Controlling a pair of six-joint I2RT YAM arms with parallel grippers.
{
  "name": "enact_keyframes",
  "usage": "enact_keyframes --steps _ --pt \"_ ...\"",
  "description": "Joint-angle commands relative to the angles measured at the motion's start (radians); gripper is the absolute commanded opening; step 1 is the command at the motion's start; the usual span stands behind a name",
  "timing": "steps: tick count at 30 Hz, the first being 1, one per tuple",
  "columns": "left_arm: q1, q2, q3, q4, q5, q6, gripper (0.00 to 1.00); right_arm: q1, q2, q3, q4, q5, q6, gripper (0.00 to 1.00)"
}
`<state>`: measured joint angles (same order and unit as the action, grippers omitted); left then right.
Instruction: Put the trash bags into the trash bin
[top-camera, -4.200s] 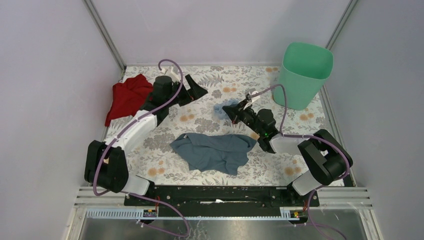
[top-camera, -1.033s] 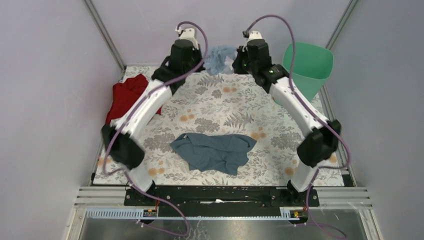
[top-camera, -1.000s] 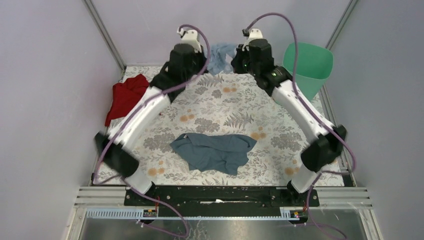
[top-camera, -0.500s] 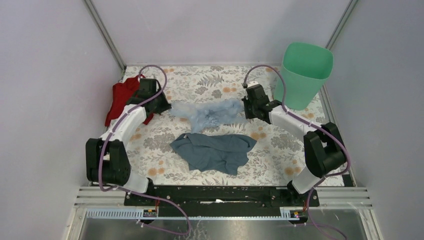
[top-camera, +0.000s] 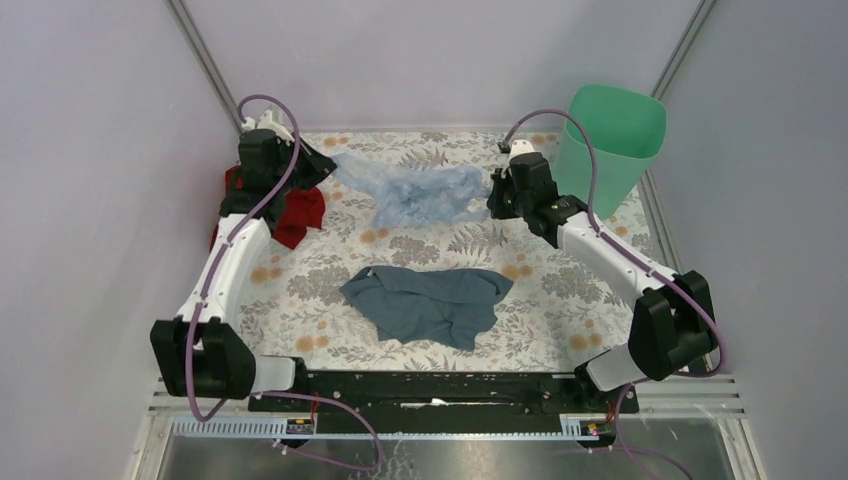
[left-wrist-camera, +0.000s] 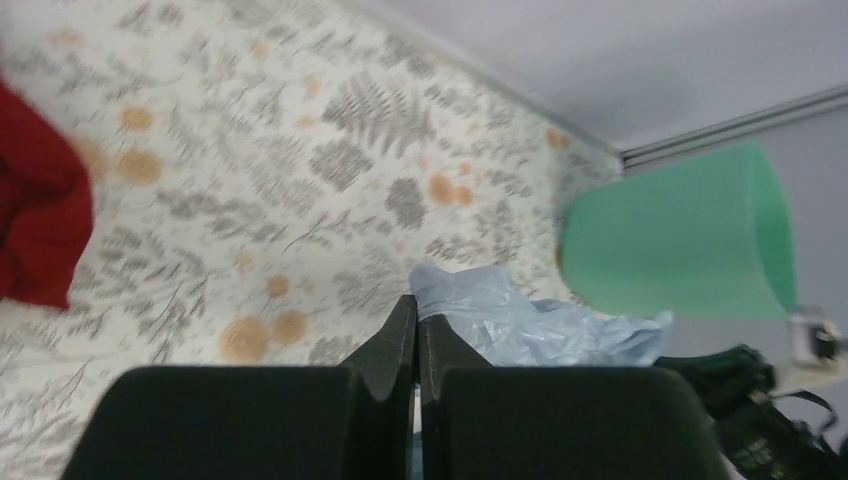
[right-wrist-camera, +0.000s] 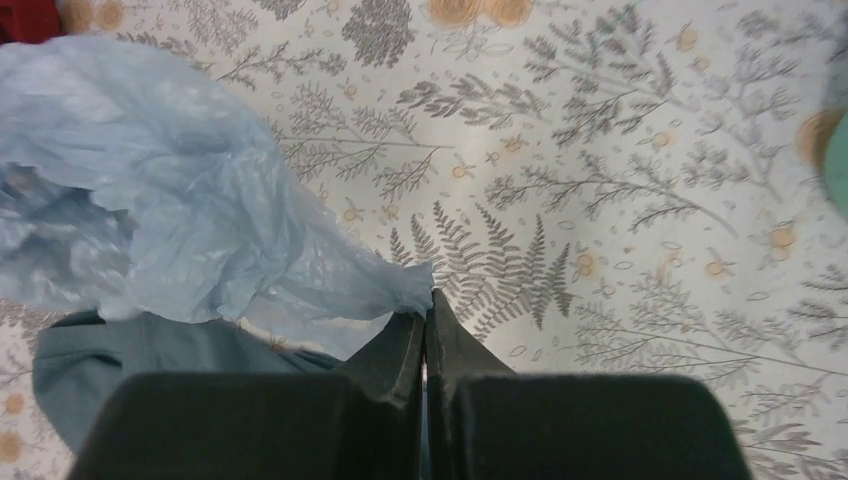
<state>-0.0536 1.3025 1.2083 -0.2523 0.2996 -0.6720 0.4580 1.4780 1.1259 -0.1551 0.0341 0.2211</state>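
Since half a second ago both arms have reached farther from their bases and spread the trash bag (top-camera: 420, 190) wider. The left end effector (left-wrist-camera: 414, 312) is clamped shut on one corner of the film. The right end effector (right-wrist-camera: 428, 308) is pinched closed on the opposite corner. Between them the bag seems lifted off the surface (top-camera: 560, 300), though the top view does not settle it. The trash bin (top-camera: 610, 140) stands just right of the right end effector. The red cloth (top-camera: 290, 210) lies beneath the left end effector, and the grey-blue cloth (top-camera: 430, 305) lies in front of both
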Motion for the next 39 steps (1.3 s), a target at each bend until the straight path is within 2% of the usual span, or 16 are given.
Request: enact_keyframes --steps 1,3,7,8,11,12,14,16,18,22,25,27,29,33,36,39 --pt "0.021 0.109 -0.041 -0.092 -0.038 0.03 0.0 -0.016 0.041 -0.017 -0.032 -0.108 0.049 0.0" --pt "0.067 0.128 -0.075 -0.083 -0.005 0.052 0.0 -0.042 0.035 -0.01 -0.065 -0.115 0.01 0.0" --pt "0.208 0.019 -0.193 0.088 0.189 0.005 0.0 -0.083 -0.064 -0.076 -0.032 0.137 -0.085 0.0" --pt "0.212 0.009 -0.194 0.119 0.25 -0.01 0.0 -0.084 -0.092 -0.092 0.002 0.089 -0.093 0.0" --pt "0.184 0.022 -0.185 0.272 0.495 -0.116 0.0 -0.076 -0.155 -0.152 0.186 -0.303 -0.11 0.06" --pt "0.179 0.014 -0.189 0.322 0.533 -0.155 0.0 -0.064 -0.166 -0.162 0.234 -0.371 -0.118 0.07" --pt "0.179 -0.02 -0.191 0.344 0.526 -0.18 0.0 -0.052 -0.182 -0.172 0.279 -0.353 -0.112 0.05" --pt "0.18 -0.042 -0.147 0.219 0.462 -0.123 0.0 -0.051 -0.182 -0.154 0.253 -0.259 -0.074 0.0" --pt "0.172 -0.059 -0.134 0.173 0.447 -0.108 0.0 -0.051 -0.162 -0.103 0.178 -0.213 -0.001 0.0" --pt "0.128 -0.088 -0.204 0.167 0.377 -0.114 0.0 -0.051 -0.104 -0.04 0.086 -0.363 0.139 0.0" --pt "0.118 -0.068 -0.245 0.063 0.269 -0.096 0.01 -0.053 -0.067 -0.037 0.042 -0.393 0.193 0.0" --pt "0.119 -0.037 -0.263 0.061 0.289 -0.071 0.07 -0.053 -0.051 -0.037 0.017 -0.425 0.179 0.0" --pt "0.119 -0.018 -0.282 0.067 0.311 -0.052 0.2 -0.053 -0.051 -0.036 -0.015 -0.411 0.161 0.0" --pt "0.118 -0.041 -0.313 0.065 0.326 0.0 0.63 -0.07 -0.022 -0.006 -0.146 -0.259 0.118 0.0" --pt "0.111 -0.101 -0.328 0.064 0.306 0.061 0.81 -0.079 0.017 0.024 -0.223 -0.215 0.078 0.0" --pt "0.08 -0.116 -0.308 0.019 0.246 0.127 0.92 -0.082 0.026 0.026 -0.23 -0.208 0.053 0.0"
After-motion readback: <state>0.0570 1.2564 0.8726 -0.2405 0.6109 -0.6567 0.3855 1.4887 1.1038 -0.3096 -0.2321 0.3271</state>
